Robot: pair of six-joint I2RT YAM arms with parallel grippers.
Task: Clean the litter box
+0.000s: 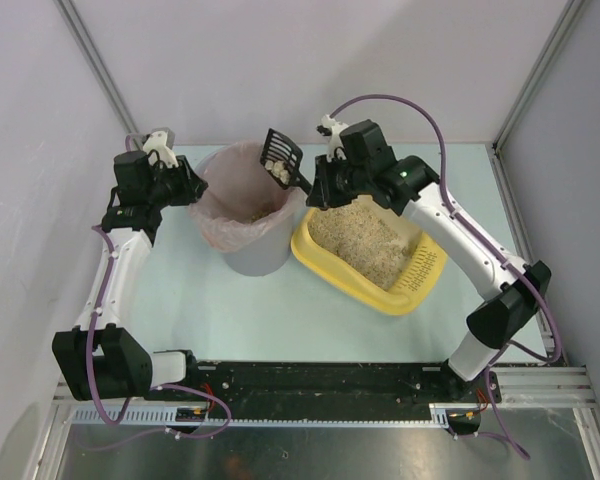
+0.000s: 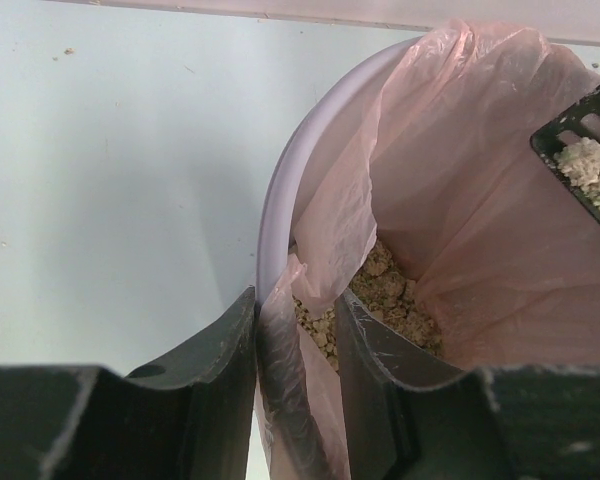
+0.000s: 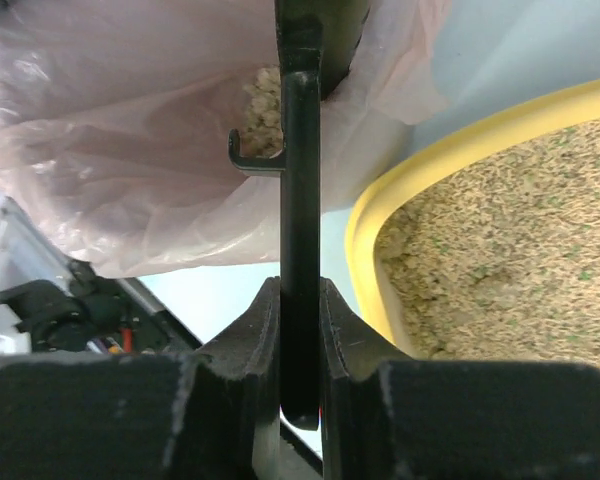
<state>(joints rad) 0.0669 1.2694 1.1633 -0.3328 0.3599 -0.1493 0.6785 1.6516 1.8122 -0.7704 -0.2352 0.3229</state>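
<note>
The yellow litter box with beige litter sits right of centre; its rim also shows in the right wrist view. My right gripper is shut on the handle of the black slotted scoop, which holds pale clumps over the grey bin lined with a pink bag. In the right wrist view the scoop handle stands between the fingers. My left gripper is shut on the bin's rim and bag at its left side. Clumps lie in the bag.
The pale table surface stretches in front of the bin and litter box. A black rail with the arm bases runs along the near edge. Grey walls enclose the back and sides.
</note>
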